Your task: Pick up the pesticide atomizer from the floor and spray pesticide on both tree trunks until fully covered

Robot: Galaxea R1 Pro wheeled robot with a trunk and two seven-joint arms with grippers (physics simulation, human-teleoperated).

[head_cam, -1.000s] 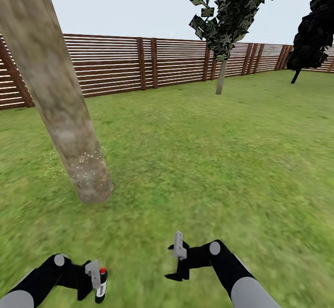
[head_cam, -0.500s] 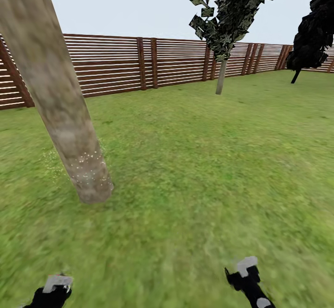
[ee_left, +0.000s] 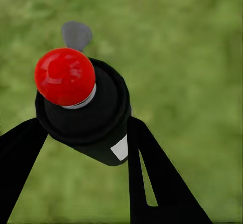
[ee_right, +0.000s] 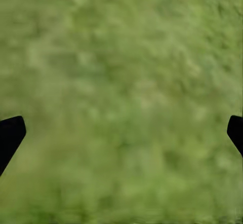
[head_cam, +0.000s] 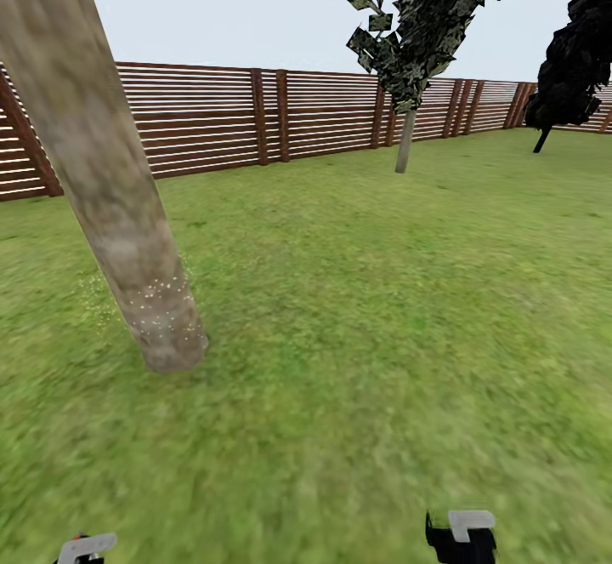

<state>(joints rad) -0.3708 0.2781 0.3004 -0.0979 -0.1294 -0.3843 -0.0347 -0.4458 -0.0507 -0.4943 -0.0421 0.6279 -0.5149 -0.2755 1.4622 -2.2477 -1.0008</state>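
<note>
Spraying this trunk well means, as I judge it, getting the nozzle off the grass and aimed at bark. The near tree trunk (head_cam: pixel 110 198) leans through the left of the head frame, and pale specks show only on its lowest stretch just above the lawn (head_cam: pixel 365 309), so I read most of the column as not yet covered. I would raise the left arm, point the grey nozzle at the trunk above the speckled band, and work upward in overlapping passes, then circle to the far side. The second tree (head_cam: pixel 406 134) stands well apart near the wooden fence (head_cam: pixel 221 117) at upper centre; it comes afterwards.

From the head camera I get only slivers of the hands at the bottom edge: the left gripper (head_cam: pixel 85 549) at lower left, the right gripper (head_cam: pixel 463 534) at lower right. The wrist cameras supply what it lacks. In the left wrist frame the pesticide atomizer (ee_left: pixel 93 117) sits clamped between the two dark fingers (ee_left: pixel 152 178), red cap toward the lens, white label at its lower edge, over grass. In the right wrist frame the fingertips (ee_right: pixel 10 135) sit at opposite edges, spread wide and holding nothing.
</note>
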